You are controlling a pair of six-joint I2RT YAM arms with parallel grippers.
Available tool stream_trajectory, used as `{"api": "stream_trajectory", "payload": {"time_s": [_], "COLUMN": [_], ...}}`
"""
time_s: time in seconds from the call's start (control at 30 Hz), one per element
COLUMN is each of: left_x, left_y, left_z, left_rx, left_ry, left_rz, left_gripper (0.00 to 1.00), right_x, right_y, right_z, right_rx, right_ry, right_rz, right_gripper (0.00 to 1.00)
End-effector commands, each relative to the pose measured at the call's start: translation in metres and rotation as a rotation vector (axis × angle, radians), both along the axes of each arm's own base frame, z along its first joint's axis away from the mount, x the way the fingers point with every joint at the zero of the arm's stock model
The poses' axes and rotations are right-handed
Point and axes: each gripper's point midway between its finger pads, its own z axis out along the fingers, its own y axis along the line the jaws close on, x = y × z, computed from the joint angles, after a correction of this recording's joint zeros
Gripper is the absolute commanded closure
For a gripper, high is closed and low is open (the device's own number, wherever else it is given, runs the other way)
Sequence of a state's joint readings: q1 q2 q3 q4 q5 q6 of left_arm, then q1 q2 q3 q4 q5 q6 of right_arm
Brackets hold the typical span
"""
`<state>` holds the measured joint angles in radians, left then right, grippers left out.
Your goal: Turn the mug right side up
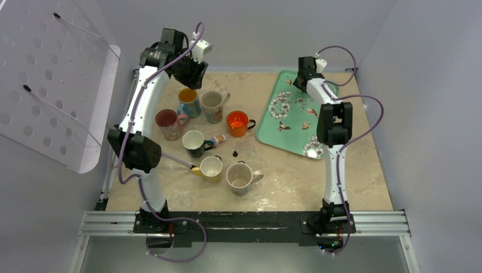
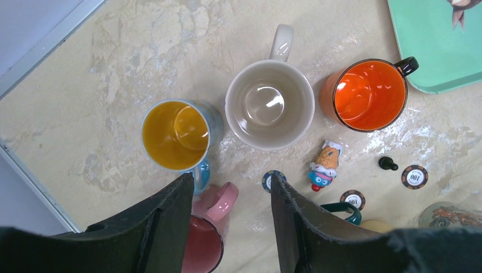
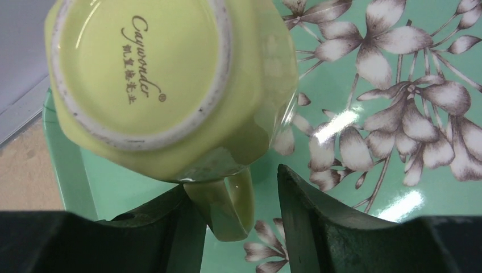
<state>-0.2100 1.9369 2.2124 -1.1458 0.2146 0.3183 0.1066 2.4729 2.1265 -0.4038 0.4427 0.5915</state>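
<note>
A pale green mug [image 3: 159, 85] stands upside down on the teal flowered tray [image 3: 364, 114], its stamped base facing the right wrist camera. Its handle [image 3: 227, 210] points toward my right gripper [image 3: 233, 182] and lies between the two fingers. The left finger touches the handle, and a gap remains at the right finger [image 3: 307, 210]. In the top view the right gripper [image 1: 307, 71] covers the mug at the tray's far corner. My left gripper [image 2: 231, 179] hangs open and empty above the mugs at the table's far left [image 1: 190, 71].
Several upright mugs stand mid-table: blue with yellow inside [image 2: 173, 133], cream [image 2: 270, 105], orange [image 2: 369, 94], pink [image 2: 204, 239], others nearer the front [image 1: 241, 177]. A small toy [image 2: 325, 165] and poker chips [image 2: 414, 176] lie among them. A perforated white panel [image 1: 51, 79] stands left.
</note>
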Motion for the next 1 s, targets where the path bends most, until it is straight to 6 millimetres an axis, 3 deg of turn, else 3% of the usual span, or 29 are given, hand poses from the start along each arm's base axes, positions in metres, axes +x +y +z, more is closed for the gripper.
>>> {"api": "stream_trajectory", "payload": {"time_s": [0.0, 0.07, 0.2, 0.23, 0.33, 0.43, 0.5, 0.63, 0.87, 0.97], "left_x": [-0.004, -0.006, -0.012, -0.015, -0.024, -0.030, -0.037, -0.047, -0.069, -0.083], "left_y": [-0.006, -0.007, -0.013, -0.014, -0.018, -0.025, -0.036, -0.057, -0.081, -0.094], "left_z": [0.044, 0.048, 0.049, 0.051, 0.055, 0.075, 0.082, 0.082, 0.090, 0.102], "left_rx": [-0.048, -0.063, -0.098, -0.107, -0.117, -0.162, -0.226, -0.376, -0.554, -0.653], "left_ry": [-0.112, -0.114, -0.092, -0.090, -0.090, -0.133, -0.135, -0.076, -0.038, -0.066], "left_rz": [-0.034, -0.032, -0.030, -0.033, -0.072, -0.112, -0.136, -0.107, -0.122, -0.175], "left_gripper": [0.43, 0.43, 0.43, 0.43, 0.44, 0.44, 0.44, 0.46, 0.46, 0.42], "right_x": [0.018, 0.021, 0.023, 0.023, 0.020, 0.013, 0.012, 0.004, -0.031, -0.054], "right_y": [-0.002, -0.001, 0.000, 0.000, 0.003, 0.016, 0.020, 0.036, 0.057, 0.070], "right_z": [0.029, 0.030, 0.049, 0.055, 0.073, 0.091, 0.114, 0.136, 0.173, 0.203], "right_rx": [0.069, 0.076, 0.066, 0.061, 0.049, 0.074, 0.070, 0.125, 0.192, 0.230], "right_ry": [-0.071, -0.085, -0.149, -0.164, -0.194, -0.241, -0.285, -0.320, -0.384, -0.442], "right_rz": [0.033, 0.046, 0.074, 0.081, 0.112, 0.205, 0.248, 0.323, 0.439, 0.514], "right_gripper": [0.49, 0.57, 0.98, 1.00, 1.00, 1.00, 1.00, 1.00, 1.00, 1.00]}}
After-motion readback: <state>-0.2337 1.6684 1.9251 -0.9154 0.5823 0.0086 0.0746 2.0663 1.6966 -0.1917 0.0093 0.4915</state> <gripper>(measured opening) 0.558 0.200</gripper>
